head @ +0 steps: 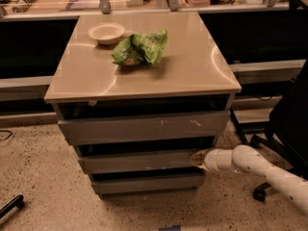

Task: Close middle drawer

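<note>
One white arm (269, 172) reaches in from the lower right corner, nearest to us, and its gripper (196, 159) rests against the right end of the middle drawer (134, 161). The gripper is clenched. At the lower left a dark bar (12, 206) lies on the speckled floor (43, 177), well apart from the cabinet, with open floor in front of the drawers.

We see the middle drawer between the bottom front (144, 183) and the scratched top front (139, 127). It stands a little way out, with a dark strip of its box showing above its plain face. The top front juts out further than it and overhangs it.

To the right, a black office chair (288, 124) stands near the cabinet's side, just behind the arm, and narrows the room there.

On the beige cabinet top (192, 66) a crumpled green bag (140, 48) lies near the middle, with a pale bowl (106, 32) just beside it towards the back left. Behind runs a cluttered bench (57, 4).
</note>
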